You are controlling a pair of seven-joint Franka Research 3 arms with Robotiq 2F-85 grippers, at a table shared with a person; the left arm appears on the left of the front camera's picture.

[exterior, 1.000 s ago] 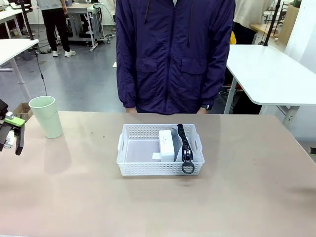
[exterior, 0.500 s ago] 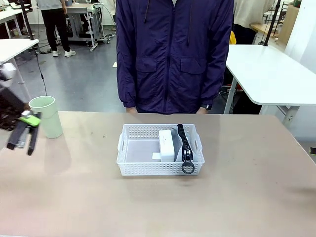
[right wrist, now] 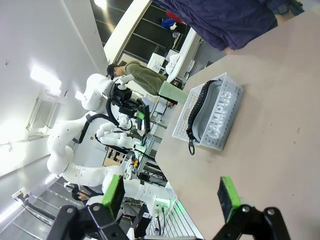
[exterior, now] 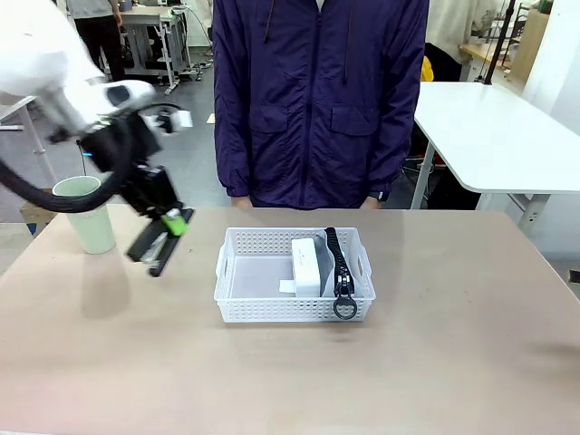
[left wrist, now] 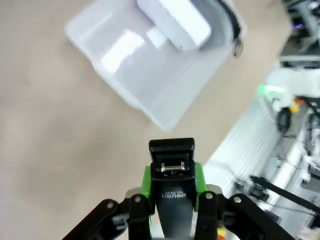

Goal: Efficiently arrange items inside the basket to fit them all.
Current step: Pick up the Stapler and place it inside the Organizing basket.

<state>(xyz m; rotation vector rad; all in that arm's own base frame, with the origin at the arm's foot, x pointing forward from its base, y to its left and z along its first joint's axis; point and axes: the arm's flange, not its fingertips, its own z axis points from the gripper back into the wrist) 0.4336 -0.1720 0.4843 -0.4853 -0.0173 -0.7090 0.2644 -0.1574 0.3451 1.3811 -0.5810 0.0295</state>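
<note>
White lattice basket [exterior: 272, 310], white box [exterior: 306, 265], grey pouch [exterior: 325, 272], pale green cup [exterior: 86, 219], black stapler [left wrist: 172, 151].

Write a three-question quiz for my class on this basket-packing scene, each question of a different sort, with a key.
1. True or false: the pale green cup stands inside the basket.
2. What does the left gripper hold? A) the cup B) the black stapler C) nothing
3. Name the two items already lying in the basket.

Key
1. False; it stands on the table, off to the basket's left.
2. B
3. The white box and the grey pouch.
</note>
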